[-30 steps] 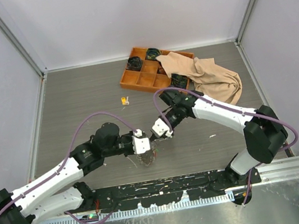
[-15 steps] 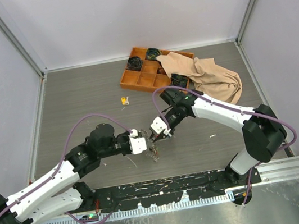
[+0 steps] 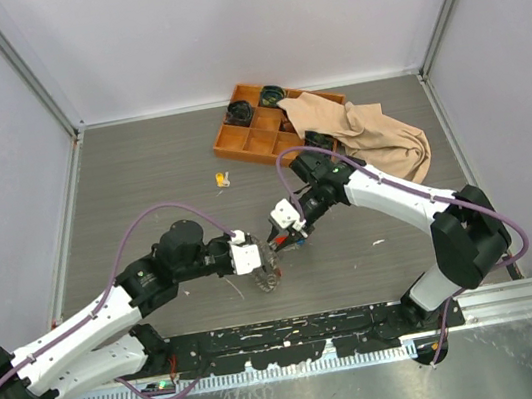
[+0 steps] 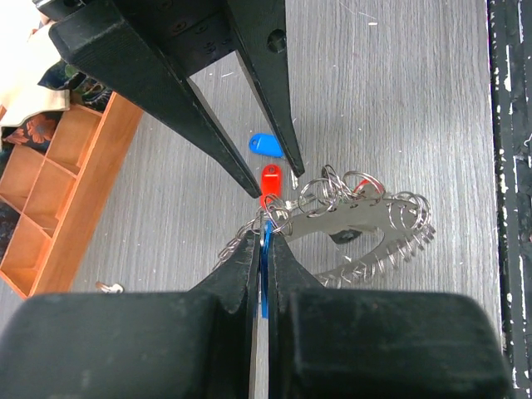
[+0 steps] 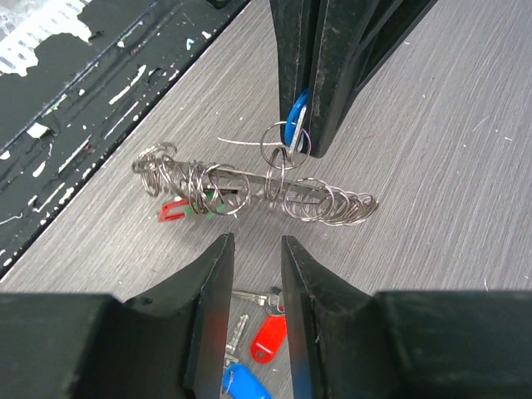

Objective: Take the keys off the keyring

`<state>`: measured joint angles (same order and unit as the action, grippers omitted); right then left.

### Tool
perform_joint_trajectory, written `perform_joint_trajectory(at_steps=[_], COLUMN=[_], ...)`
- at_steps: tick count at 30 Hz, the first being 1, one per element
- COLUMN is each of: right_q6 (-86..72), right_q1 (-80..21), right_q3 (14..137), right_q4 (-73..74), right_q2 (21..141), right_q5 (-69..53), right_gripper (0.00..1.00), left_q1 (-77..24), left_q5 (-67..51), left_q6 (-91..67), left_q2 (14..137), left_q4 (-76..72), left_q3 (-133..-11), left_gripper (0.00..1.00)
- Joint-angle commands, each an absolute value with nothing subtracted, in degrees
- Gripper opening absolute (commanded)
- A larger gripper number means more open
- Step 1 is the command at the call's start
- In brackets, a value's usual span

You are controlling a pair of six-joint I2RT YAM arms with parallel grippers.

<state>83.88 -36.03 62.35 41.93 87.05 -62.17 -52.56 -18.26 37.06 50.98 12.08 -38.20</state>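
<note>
Two loose metal keys (image 5: 268, 337), one red-capped and one blue-capped, lie on the grey wood-grain table (image 4: 416, 83) beneath the right gripper (image 5: 256, 241), whose jaws are narrowly parted and hold nothing. Left gripper (image 4: 266, 239) clamps a blue key tag (image 5: 293, 116) hung on the spiky silver wire keyring (image 5: 249, 191), near the table's front edge.

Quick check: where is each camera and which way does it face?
Top external: fixed above, behind the bases, looking down at the table; both arms, left gripper and right gripper show.
Left wrist: on the left arm, looking past its shut fingers at the keyring.
Right wrist: on the right arm, facing the near edge between its open fingers.
Both wrist views share the keyring and the blue tag the left gripper clamps.
</note>
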Motion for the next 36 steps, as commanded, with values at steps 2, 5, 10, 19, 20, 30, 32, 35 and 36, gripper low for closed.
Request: perform_joint_trajectory(at_steps=[2, 5, 10, 19, 20, 30, 32, 35, 36], right_q6=[81.0, 78.4, 72.7, 59.5, 58.6, 55.7, 55.7, 55.9, 56.2], right_q1=[-36.0, -36.0, -35.8, -29.5, -29.0, -26.7, -26.7, -26.7, -26.7], right_q3=[64.4, 65.0, 65.8, 71.3, 72.5, 76.1, 74.9, 73.3, 72.8], right_q4=[41.8, 41.1, 38.5, 37.9, 39.1, 50.2, 50.0, 50.0, 50.0], right_q2=[85.5, 85.5, 85.1, 81.2, 80.8, 76.8, 76.6, 76.2, 76.0], right_q5=[-66.3, -67.4, -66.3, -61.9, -61.9, -72.9, -73.7, -75.7, -76.8], right_gripper=[0.35, 0.34, 0.34, 0.37, 0.37, 0.39, 0.36, 0.35, 0.35], left_q1=[-52.9, -52.9, -52.9, -52.9, -53.0, -52.8, -52.8, -52.8, -52.8], left_q5=[-19.1, -18.6, -16.9, -13.2, -12.3, -3.8, -2.7, -1.5, -1.5], left_q6=[36.2, 34.8, 29.5, 15.5, 14.1, 0.7, -1.5, -4.7, -5.6], left_q2=[50.3, 50.6, 51.7, 51.8, 52.1, 61.7, 63.1, 64.9, 65.5], left_q4=[6.7, 7.0, 8.8, 11.4, 12.3, 28.6, 30.3, 32.8, 33.4], left_q3=[-40.0, -40.7, -43.2, -46.6, -47.5, -60.7, -62.4, -65.0, -65.7], left_gripper=[0.00, 0.00, 0.00, 0.00, 0.00, 0.00, 0.00, 0.00, 0.00])
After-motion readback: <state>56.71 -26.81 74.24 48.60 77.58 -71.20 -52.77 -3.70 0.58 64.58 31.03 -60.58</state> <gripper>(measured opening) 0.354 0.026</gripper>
